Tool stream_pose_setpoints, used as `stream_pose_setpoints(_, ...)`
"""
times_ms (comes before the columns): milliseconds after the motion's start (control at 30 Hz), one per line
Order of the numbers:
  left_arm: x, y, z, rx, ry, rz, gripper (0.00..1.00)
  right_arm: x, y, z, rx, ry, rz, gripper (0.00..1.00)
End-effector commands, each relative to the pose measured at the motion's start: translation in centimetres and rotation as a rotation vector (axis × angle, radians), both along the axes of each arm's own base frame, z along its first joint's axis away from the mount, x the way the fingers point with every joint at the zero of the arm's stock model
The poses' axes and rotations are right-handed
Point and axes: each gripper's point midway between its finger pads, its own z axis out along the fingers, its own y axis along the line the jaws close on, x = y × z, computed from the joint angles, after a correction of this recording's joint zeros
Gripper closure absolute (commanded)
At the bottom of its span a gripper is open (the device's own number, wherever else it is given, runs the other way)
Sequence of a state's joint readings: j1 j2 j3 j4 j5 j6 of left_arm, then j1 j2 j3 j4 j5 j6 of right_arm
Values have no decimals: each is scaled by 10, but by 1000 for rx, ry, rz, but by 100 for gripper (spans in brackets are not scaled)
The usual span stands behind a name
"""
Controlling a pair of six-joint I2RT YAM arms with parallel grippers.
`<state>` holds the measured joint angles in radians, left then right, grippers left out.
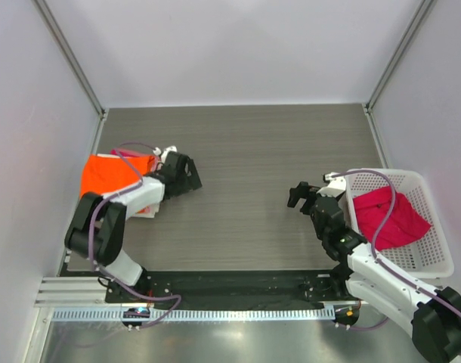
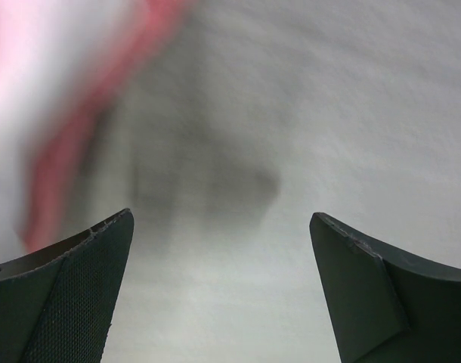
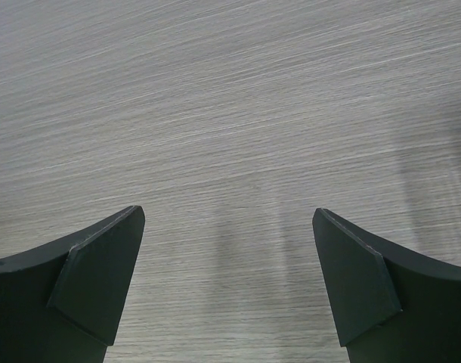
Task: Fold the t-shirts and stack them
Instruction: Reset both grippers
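Observation:
A folded bright orange t-shirt (image 1: 106, 175) lies on top of a pile at the table's left edge. Bits of white cloth (image 1: 145, 209) and pink cloth (image 1: 125, 153) show from under it. A dark pink-red t-shirt (image 1: 391, 217) lies crumpled in the white basket (image 1: 434, 227) on the right. My left gripper (image 1: 187, 175) sits just right of the pile, open and holding nothing. The left wrist view is blurred, with a pink-red cloth edge (image 2: 64, 159) at the upper left of my left gripper (image 2: 221, 219). My right gripper (image 1: 295, 197) hangs open over bare table, left of the basket, and the right wrist view (image 3: 229, 212) shows nothing between its fingers.
White walls with metal corner posts enclose the grey wood-grain table (image 1: 245, 151). A metal rail (image 1: 193, 311) runs along the near edge by the arm bases. The basket stands close beside the right arm.

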<state>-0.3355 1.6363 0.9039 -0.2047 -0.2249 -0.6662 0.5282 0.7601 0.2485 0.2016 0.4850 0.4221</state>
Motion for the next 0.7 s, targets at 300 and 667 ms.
stream_pose_setpoints(300,-73,-74,81,-19,-461,-307,0,6,2,21,44,-68,-14,0)
stream_pose_setpoints(667,-75,-53,113,-18,-772,-304,0,7,3,19,38,-47,-17,0)
